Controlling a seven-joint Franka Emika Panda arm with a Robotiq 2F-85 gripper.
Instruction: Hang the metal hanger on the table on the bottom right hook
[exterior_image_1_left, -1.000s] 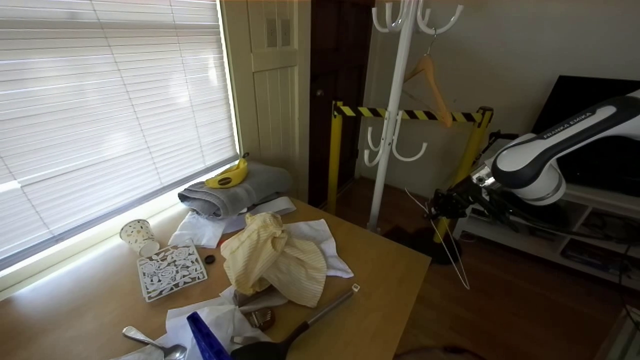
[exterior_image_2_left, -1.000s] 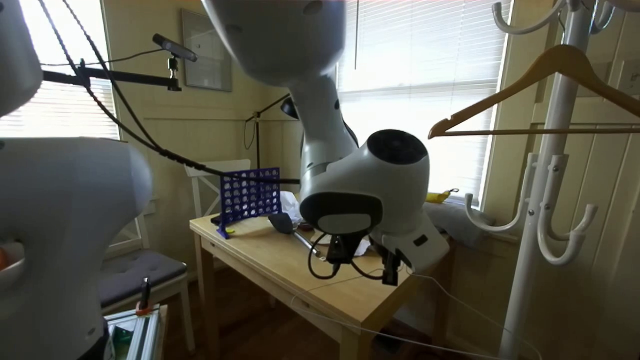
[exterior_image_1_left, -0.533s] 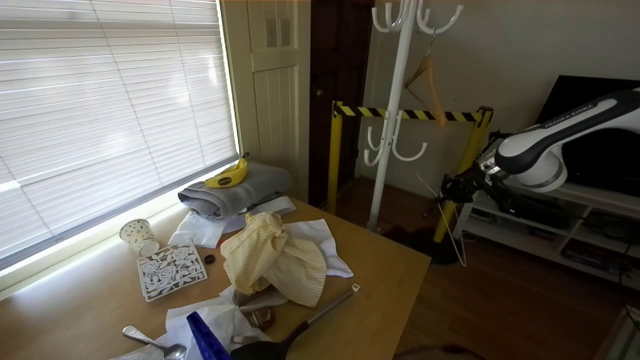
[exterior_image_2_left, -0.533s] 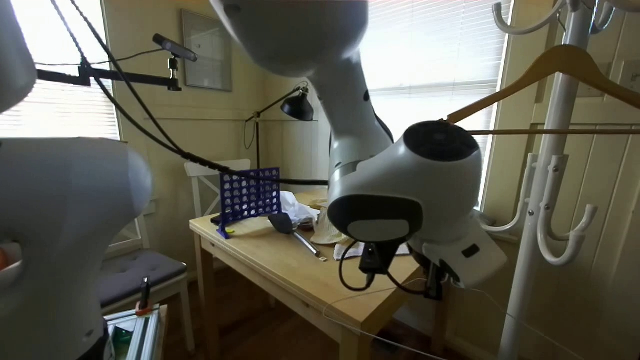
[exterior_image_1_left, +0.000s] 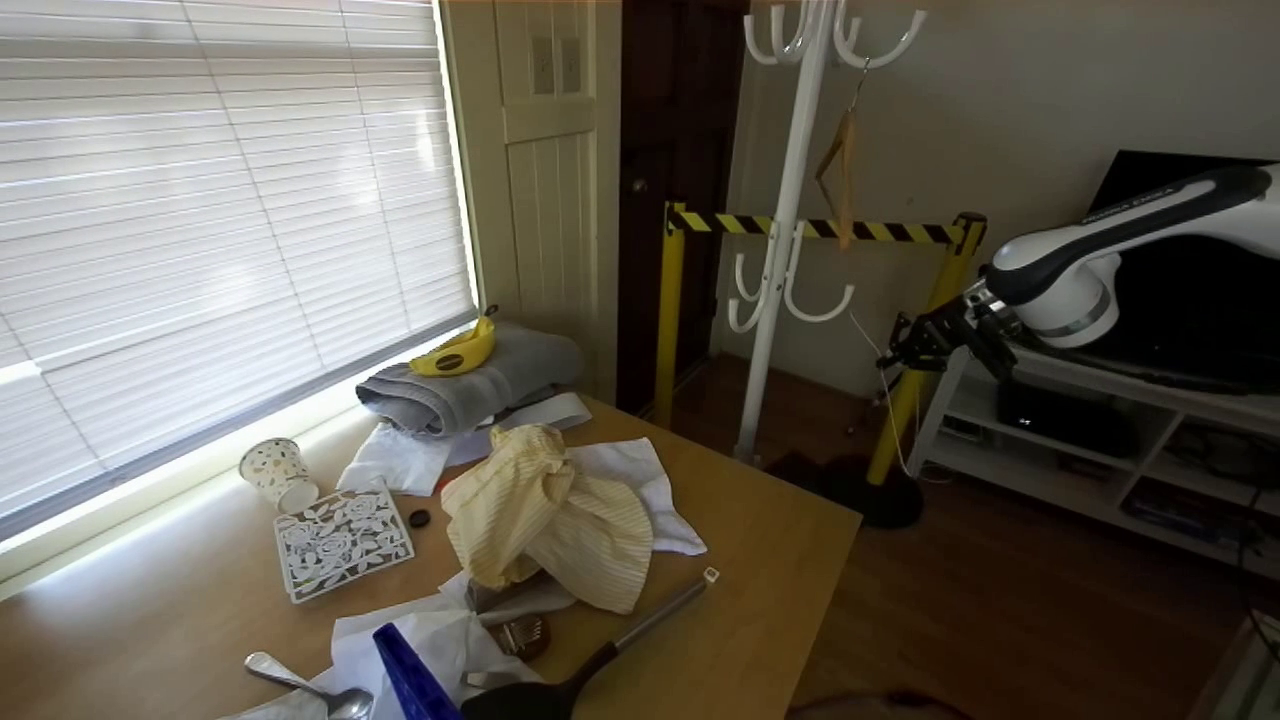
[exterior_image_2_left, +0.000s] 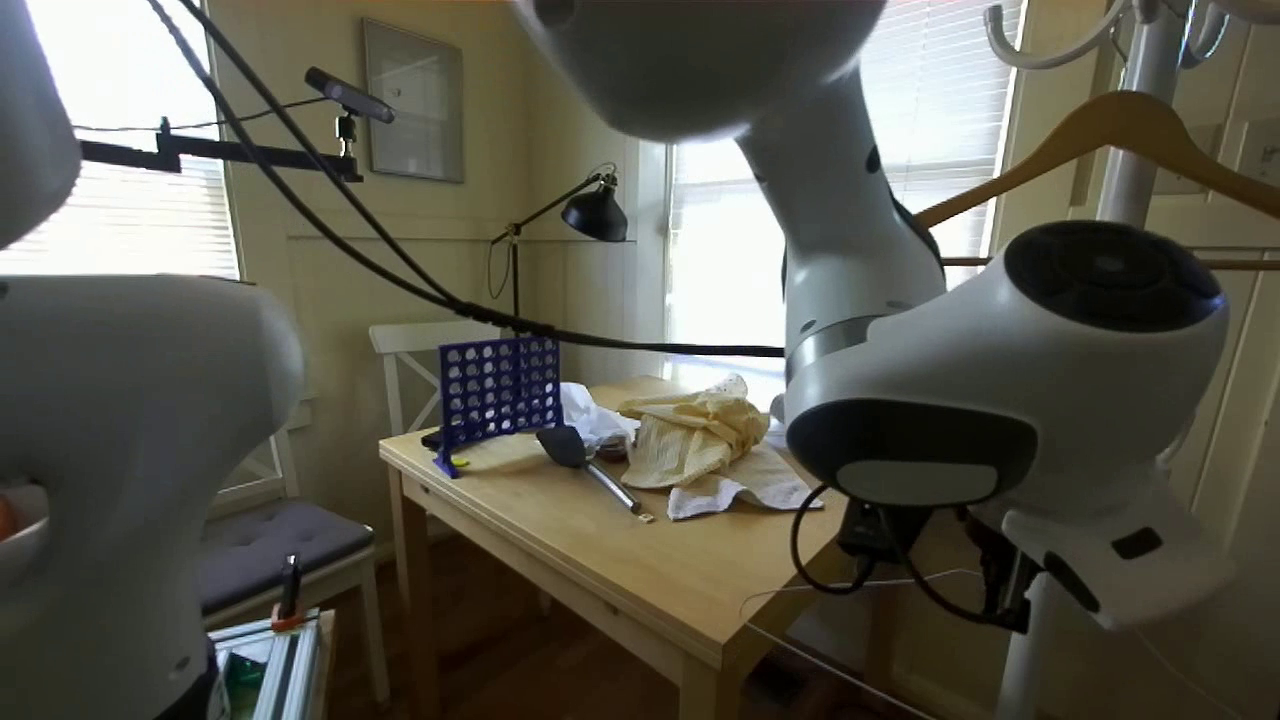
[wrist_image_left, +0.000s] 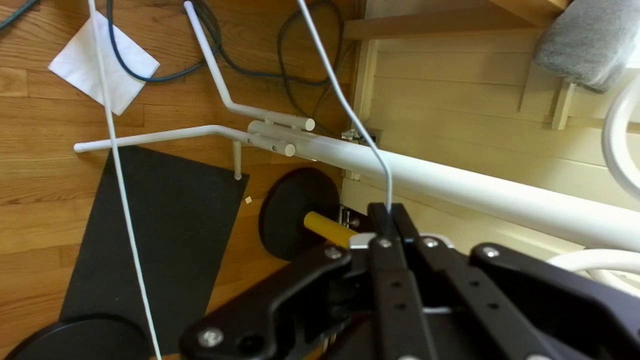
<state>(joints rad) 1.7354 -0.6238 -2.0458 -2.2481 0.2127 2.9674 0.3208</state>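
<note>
The metal hanger (wrist_image_left: 118, 162) is smooth wire; the gripper (wrist_image_left: 390, 212) is matt, with bright metal screws (wrist_image_left: 210, 337). The table (exterior_image_1_left: 770, 570) presents smooth wood with a low sheen, the wooden hanger (exterior_image_2_left: 1128, 116) likewise smooth. The coat stand (wrist_image_left: 450, 176) appears smooth, the towel (exterior_image_1_left: 530, 365) rough, matt cloth, the spoon (exterior_image_1_left: 350, 704) shiny metal.

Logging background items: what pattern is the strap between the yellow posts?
Diagonal stripes of yellow and black; the strap shows best in an exterior view.

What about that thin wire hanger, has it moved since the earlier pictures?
Yes: in an exterior view, the wire hanger has shifted upward, judged against the coat stand.
</note>
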